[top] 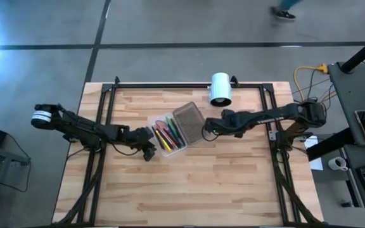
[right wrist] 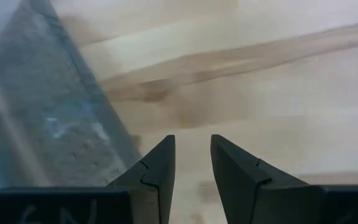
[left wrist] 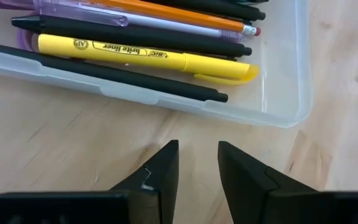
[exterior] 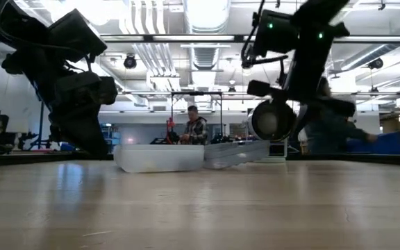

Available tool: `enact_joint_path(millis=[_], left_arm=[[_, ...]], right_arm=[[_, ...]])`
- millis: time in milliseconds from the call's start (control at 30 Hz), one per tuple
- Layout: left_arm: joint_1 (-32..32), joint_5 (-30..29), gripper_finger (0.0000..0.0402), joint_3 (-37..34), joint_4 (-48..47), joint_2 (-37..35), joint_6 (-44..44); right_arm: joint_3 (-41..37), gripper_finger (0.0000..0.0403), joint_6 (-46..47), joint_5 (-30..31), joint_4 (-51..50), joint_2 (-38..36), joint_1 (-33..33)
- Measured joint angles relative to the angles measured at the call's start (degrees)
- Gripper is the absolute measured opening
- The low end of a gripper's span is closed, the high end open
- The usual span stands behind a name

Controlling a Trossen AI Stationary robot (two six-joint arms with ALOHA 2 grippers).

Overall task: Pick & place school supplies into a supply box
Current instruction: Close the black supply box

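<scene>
Small translucent grey plastic supply box (top: 167, 134) sits mid-desk, tray open, dotted grey lid (top: 189, 120) swung out toward the right arm. Lid looks tilted up rather than lying flat in the low view, so it's presumably hinged and resting partway

Supplies look to be already in the tray: yellow highlighter (left wrist: 143, 56), black pens (left wrist: 123, 34), orange pencil with eraser tip (left wrist: 185, 14), all lying lengthwise, which is the only way they fit that narrow tray. Can't see any loose item left on the wooden desk (top: 182, 190); scissors not clearly visible

Left end effector (left wrist: 197, 165) hangs low just beside the tray's near wall, fingers narrowly parted, holding nothing. Right end effector (right wrist: 191, 162) is at the lid's outer edge, also a narrow gap, empty, fingers next to the lid rim but contact unclear

My read: packing is done, lid closing remains. Right is placed to push or flip the lid over; left is placed to brace the tray against sliding. Risk: lid catches a pen end

White cylinder (top: 220, 88) at the far edge, uninvolved
</scene>
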Motion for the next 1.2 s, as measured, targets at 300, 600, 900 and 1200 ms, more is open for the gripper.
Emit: enact_joint_path(millis=[300,600,900,1200], left_arm=[[0.0,-0.03,0.0097,0.0,-0.38,0.0,0.04],[0.02,-0.03,0.0097,0.0,-0.57,0.0,-0.02],[0.0,0.67,0.0097,-0.11,-1.36,0.02,-0.04],[-0.04,1.02,0.0097,-0.13,-1.8,0.02,-0.04]], right_arm=[[-5.23,0.0095,3.84,-0.13,10.63,5.46,-2.52],[-3.66,0.0095,-5.61,-3.37,23.78,11.49,-5.55],[1.22,0.0095,-16.19,-5.56,24.28,11.67,-5.55],[9.82,0.0093,-24.22,-6.27,25.46,10.16,-5.09]])
